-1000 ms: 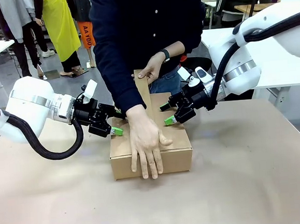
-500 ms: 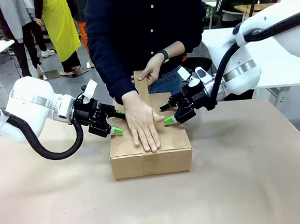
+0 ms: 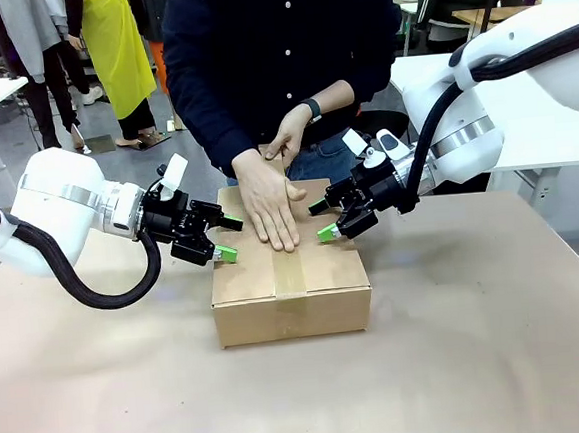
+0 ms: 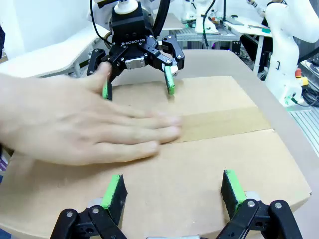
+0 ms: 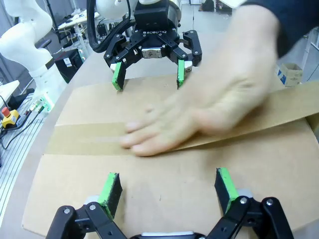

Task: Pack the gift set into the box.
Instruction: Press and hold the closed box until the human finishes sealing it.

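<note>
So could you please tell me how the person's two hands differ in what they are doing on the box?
One hand lies flat, palm down, on the tape strip along the box top. The other hand is raised at the far edge, holding the tape's free end. Both touch the tape, between the two open tools.
</note>
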### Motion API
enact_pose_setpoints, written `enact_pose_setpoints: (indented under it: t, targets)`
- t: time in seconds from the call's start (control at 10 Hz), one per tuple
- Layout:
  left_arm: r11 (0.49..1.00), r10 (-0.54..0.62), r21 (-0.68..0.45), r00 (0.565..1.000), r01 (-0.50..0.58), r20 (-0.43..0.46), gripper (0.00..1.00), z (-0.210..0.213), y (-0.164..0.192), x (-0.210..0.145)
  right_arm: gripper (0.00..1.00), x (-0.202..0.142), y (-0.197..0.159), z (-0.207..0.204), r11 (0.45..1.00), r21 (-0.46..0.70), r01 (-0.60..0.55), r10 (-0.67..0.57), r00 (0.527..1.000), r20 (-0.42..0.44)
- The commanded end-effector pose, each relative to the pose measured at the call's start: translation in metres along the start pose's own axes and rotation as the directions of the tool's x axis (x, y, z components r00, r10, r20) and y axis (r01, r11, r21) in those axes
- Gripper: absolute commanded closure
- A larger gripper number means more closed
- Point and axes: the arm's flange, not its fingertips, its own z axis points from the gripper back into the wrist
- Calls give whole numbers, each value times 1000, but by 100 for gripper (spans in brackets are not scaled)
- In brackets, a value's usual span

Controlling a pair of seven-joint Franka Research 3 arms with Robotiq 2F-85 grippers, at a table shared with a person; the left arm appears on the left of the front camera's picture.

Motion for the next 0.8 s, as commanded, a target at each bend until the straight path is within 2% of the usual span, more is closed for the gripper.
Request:
enact_pose_setpoints:
  t: [0.0, 0.7]
  targets:
    - [1000, -9, -12, 1000, 9, -1, 0, -1, -2, -1, 0, -2, 0, -1, 1000, -1, -4, 4, 1000, -1]
    - [1000, -9, -12, 1000, 9, -1, 0, -1, -2, -1, 0, -2, 0, -1, 1000, -1, -4, 4, 1000, -1]
